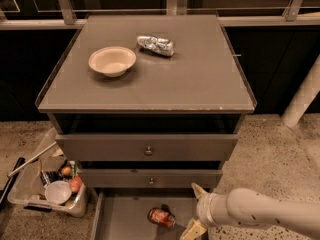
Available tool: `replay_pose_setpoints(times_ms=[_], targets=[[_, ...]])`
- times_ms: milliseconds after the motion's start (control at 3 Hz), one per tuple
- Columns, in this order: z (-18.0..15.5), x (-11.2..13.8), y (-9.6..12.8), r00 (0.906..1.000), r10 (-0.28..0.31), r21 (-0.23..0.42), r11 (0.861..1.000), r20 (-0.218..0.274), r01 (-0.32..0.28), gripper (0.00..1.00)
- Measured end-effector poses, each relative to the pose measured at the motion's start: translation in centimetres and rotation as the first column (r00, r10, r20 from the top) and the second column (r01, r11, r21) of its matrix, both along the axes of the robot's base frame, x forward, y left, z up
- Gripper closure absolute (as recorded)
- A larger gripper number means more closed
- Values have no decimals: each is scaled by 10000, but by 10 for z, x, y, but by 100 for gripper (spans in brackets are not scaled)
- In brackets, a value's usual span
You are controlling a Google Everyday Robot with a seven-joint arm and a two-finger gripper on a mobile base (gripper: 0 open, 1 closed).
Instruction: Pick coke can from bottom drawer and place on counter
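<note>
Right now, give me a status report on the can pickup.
Tool open, at right edge of the bottom drawer. Coke can on its side in the drawer, close beside tool, not gripped. Nothing between them.

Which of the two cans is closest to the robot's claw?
The small red coke can lying in the bottom drawer, just beside the gripper; the crumpled silver can lies on the counter.

Gripper [196, 210] at 5 o'clock: lower finger [194, 230] cut off by the bottom edge, as is the drawer [125, 219].
</note>
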State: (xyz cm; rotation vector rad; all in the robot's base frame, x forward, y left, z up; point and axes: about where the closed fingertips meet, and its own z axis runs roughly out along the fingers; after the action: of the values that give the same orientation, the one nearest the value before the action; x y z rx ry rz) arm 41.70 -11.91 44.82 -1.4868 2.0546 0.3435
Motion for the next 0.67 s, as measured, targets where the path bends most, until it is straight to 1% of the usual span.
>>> replay_pose_setpoints(times_ms=[333,667], targets=[[-50,5,7,9991,-346,445,9984,239,335,0],[-91,18,9,9980,-610,1136,9918,139,591,0]])
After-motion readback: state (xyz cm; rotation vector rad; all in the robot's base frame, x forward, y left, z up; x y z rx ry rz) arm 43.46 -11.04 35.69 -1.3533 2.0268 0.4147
